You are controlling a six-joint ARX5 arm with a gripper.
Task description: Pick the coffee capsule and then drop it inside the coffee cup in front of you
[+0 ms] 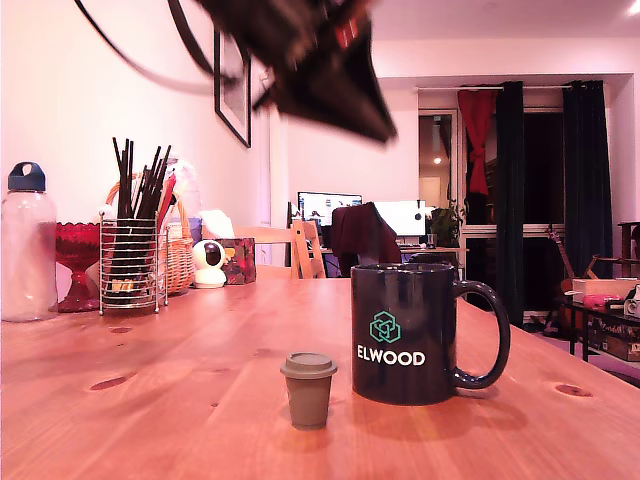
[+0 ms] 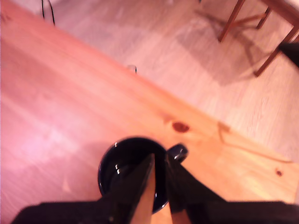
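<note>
The tan-brown coffee capsule [image 1: 308, 388] stands upright on the wooden table [image 1: 150, 400], just to the exterior view's left of the black mug [image 1: 405, 335] with white "ELWOOD" lettering, apart from it. My gripper [image 1: 372, 122] hangs high above the table, blurred, well over the mug and capsule. In the wrist view the mug [image 2: 122, 165] is seen from above with its dark inside empty, directly under my gripper [image 2: 160, 161]. Its two dark fingers lie almost together with only a thin slit and nothing between them. The capsule does not show in the wrist view.
At the exterior view's left stand a clear bottle [image 1: 27, 245], a red glass bowl [image 1: 76, 262], a wire holder with black straws [image 1: 133, 255] and a wicker basket [image 1: 180, 255]. A small white camera [image 1: 209, 265] sits farther back. Chairs [image 2: 261, 37] stand past the table's edge.
</note>
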